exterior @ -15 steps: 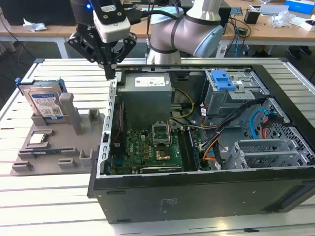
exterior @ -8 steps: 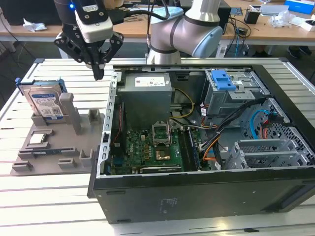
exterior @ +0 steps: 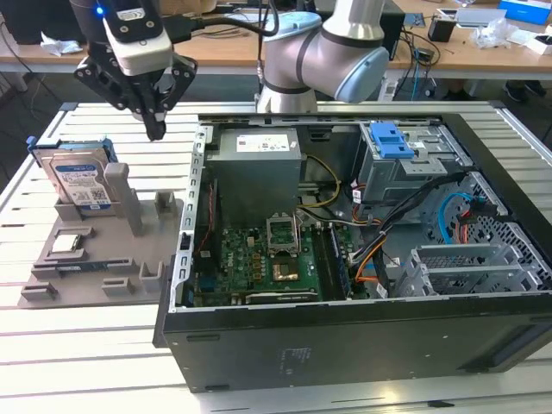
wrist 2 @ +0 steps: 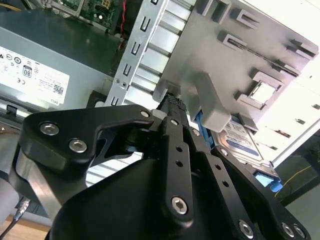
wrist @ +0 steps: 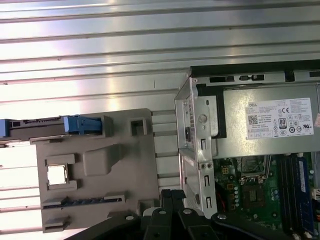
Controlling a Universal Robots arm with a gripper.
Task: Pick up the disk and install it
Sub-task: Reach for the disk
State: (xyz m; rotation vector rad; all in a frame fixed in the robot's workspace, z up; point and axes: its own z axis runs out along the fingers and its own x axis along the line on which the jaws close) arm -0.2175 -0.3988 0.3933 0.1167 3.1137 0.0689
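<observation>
1. Exterior view now: you've got bright, even overhead light; the slatted table (exterior: 86, 345) glows pale and the shadows are soft.
2. Look into the open computer case (exterior: 345, 345): it's dimmer in there, its near wall is almost black, and the motherboard (exterior: 259, 259) sits in shade.
3. First wrist view: glare stripes run along the slats, and the table beyond the grey fixture (wrist: 100, 150) washes out to white.
4. Second wrist view: the bright side burns out past the fixture, the disk (wrist 2: 242, 137) label shines, and the gripper (wrist 2: 172, 102) looms as a dark mass.
</observation>
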